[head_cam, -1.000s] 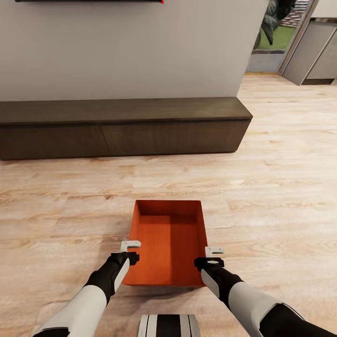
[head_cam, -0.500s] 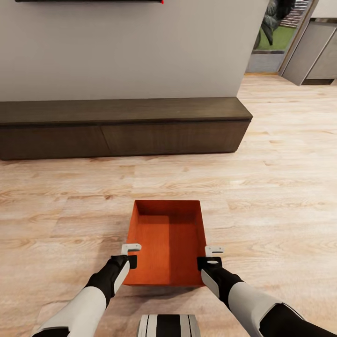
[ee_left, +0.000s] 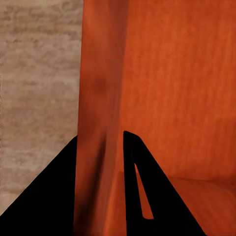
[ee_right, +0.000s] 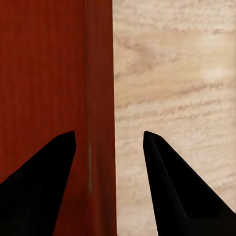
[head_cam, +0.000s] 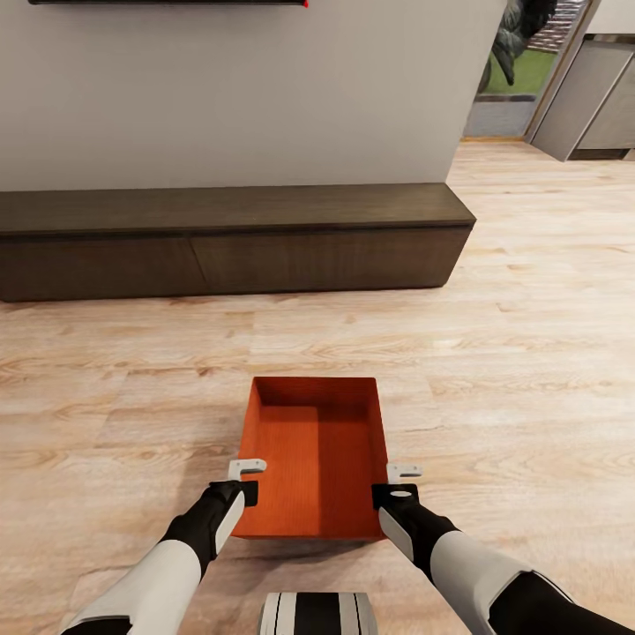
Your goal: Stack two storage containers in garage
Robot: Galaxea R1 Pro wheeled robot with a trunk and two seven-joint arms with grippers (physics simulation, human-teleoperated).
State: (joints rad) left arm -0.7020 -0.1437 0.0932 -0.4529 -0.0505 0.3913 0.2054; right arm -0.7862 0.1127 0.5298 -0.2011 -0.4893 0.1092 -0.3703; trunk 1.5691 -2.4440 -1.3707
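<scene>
Item: one storage container (head_cam: pixel 315 459), lying low-centre of frame on the wood-plank floor (head_cam: pixel 494 397). Left gripper (head_cam: pixel 247 481) is pinching its left wall; right gripper (head_cam: pixel 401 485) is straddling the right wall, fingers spread, evidently preparing a two-handed lift. Console (head_cam: pixel 229 238) standing behind.

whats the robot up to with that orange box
Both arms have reached down to one storage container on the living room's wood-plank floor, in front of a low dark console. The left end effector is closed over its left wall, one finger inside. The right end effector straddles the right wall, not yet closed.
</scene>
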